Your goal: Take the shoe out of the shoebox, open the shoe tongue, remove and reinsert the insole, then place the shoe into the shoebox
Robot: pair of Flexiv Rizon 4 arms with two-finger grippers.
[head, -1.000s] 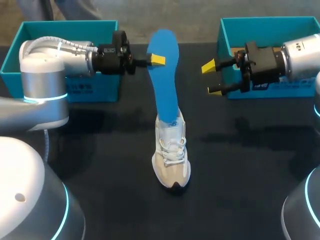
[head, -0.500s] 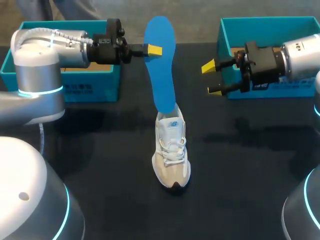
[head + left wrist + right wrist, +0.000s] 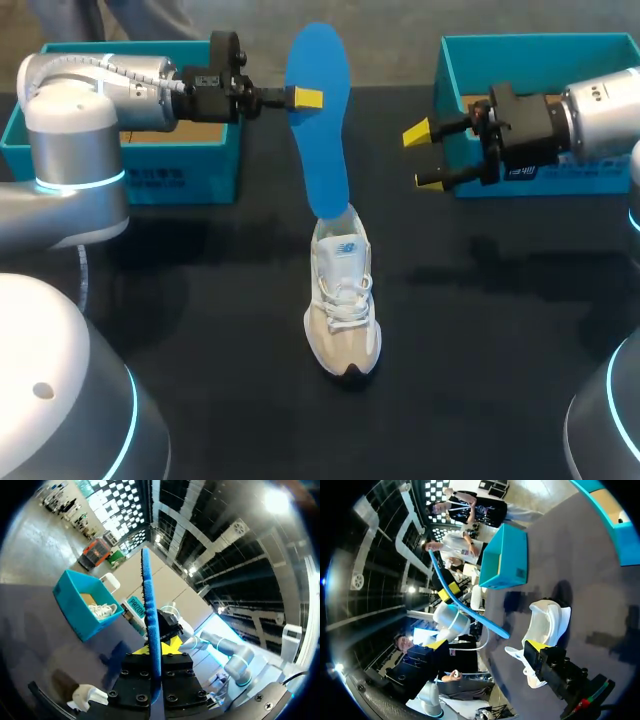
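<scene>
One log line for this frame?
left gripper: shut on insole | insole: raised, lower end at shoe opening | right gripper: open, empty | shoe: on table

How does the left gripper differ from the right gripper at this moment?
The left gripper is shut on the blue insole, while the right gripper is open and holds nothing. The left gripper is at the insole standing over the white shoe; the right gripper is off to one side, touching neither. Both have yellow tips and point toward the table's middle.
</scene>
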